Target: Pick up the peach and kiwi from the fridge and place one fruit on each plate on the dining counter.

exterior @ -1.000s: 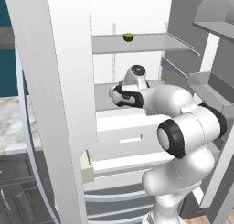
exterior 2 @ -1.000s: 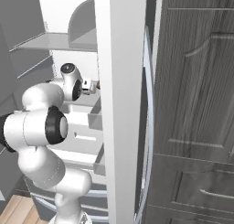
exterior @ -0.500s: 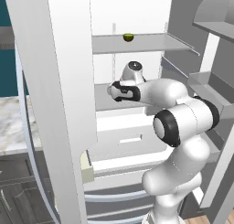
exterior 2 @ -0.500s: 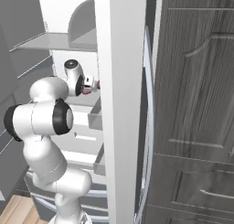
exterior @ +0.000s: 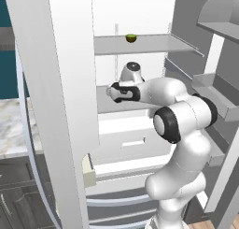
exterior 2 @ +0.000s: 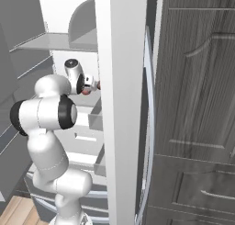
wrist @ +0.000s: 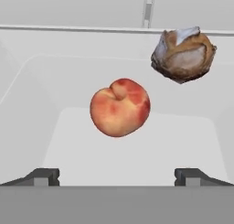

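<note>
Hand (wrist: 117,175) spread wide, holding nothing, reaching into the open fridge (exterior: 70,83) at the middle shelf. Peach (wrist: 120,107) dead ahead of the hand, lined up with the gap between the fingertips (wrist: 43,176), not touching them. Brown lumpy item (wrist: 183,55) sits past the peach, off to one side of it. Kiwi (exterior: 131,38) is on the shelf above the hand, well apart from it.

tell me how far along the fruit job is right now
Done: the fridge stands open, with the arm reaching inside. In hand: the gripper is open and empty, lined up on the peach, beside a brown lumpy item. Left: grasp the peach, fetch the kiwi from the upper shelf, and plate both.
</note>
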{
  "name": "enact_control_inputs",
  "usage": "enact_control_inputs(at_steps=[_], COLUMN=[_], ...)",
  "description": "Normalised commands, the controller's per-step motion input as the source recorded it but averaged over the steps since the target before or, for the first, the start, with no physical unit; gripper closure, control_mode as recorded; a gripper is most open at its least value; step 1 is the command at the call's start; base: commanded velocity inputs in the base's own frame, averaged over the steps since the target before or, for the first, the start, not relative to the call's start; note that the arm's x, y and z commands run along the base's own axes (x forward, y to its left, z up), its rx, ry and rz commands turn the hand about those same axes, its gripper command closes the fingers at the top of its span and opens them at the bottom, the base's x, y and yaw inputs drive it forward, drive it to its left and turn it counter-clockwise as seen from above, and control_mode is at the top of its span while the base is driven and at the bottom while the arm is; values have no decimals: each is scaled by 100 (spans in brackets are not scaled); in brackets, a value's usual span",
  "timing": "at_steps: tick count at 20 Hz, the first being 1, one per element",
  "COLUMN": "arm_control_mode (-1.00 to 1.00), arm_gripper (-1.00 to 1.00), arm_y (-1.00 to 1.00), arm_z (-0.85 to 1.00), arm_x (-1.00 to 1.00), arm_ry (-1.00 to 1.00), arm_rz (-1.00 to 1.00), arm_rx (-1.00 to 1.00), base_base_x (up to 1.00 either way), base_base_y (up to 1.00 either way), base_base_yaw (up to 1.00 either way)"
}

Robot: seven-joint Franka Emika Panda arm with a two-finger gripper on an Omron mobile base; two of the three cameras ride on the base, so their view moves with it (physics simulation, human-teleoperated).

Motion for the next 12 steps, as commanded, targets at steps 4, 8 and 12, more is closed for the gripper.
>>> enact_control_inputs(at_steps=[4,8,12], arm_control_mode=[-100,-100,-100], arm_gripper=[-100,-100,-100], arm_y=[5,0,5], arm_z=[-15,0,0], arm_x=[27,33,13], arm_ry=[0,0,0], arm_rz=[0,0,0], arm_rx=[0,0,0], base_base_x=[0,0,0], base_base_y=[0,0,0], base_base_yaw=[0,0,0])
